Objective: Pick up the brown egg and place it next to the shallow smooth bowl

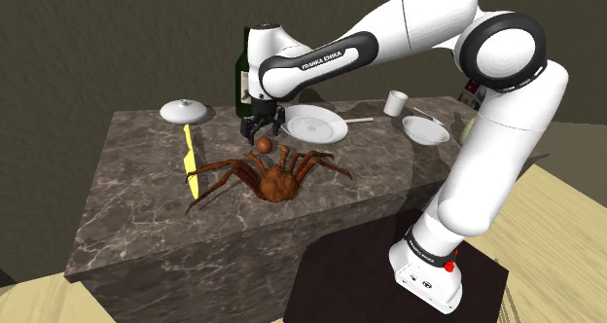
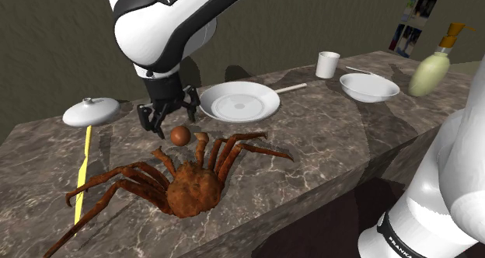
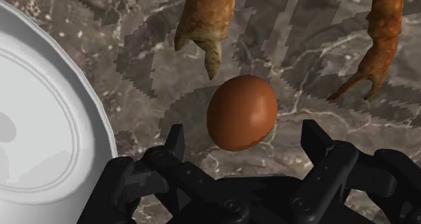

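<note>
Claw [image 2: 167,118] spread wide and empty, hanging just above the marble counter [image 2: 334,140] at centre left of the second exterior view. Fingers pointed down, one to each side of the brown egg [image 2: 180,135] as seen from the wrist, neither touching it. Egg lying on the counter, just to the lower right of the claw in that exterior view. Close to a pointed leg tip of the big brown crab [image 2: 190,190] sprawled across the lower left. Also near the rim of a wide white plate [image 2: 239,102] at upper centre.

Wide opening probably meant to clear the egg's round sides before closing. Crab legs close by, so little room for a stray finger.

Likely target a shallow white bowl [image 2: 370,92] at the upper right of the frame, well apart from the egg, near a white mug [image 2: 327,64].

Grasp not yet made. Lowering and gentle closing probably next, with the smooth round shell apt to roll or slip if squeezed off-centre.
</note>
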`<control>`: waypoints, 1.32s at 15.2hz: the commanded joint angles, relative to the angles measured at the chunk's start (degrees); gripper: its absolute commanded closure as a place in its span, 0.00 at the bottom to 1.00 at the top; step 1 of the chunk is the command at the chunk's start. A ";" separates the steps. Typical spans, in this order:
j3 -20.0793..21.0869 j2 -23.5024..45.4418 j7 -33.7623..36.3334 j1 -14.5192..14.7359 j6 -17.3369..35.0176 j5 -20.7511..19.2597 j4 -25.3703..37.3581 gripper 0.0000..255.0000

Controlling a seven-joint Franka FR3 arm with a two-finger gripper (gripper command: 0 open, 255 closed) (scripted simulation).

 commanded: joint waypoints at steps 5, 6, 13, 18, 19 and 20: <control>-0.06 0.87 0.40 0.08 1.86 -0.42 -1.03 0.00; -0.06 0.87 0.40 0.08 1.86 -0.42 -1.02 0.00; -0.06 0.87 0.40 0.08 1.85 -0.41 -1.02 1.00; -0.07 0.86 0.39 0.08 1.85 -0.41 -1.03 1.00; -0.07 0.85 0.39 0.07 1.85 -0.41 -1.04 1.00; -0.07 0.87 0.40 0.08 1.86 -0.42 -1.02 1.00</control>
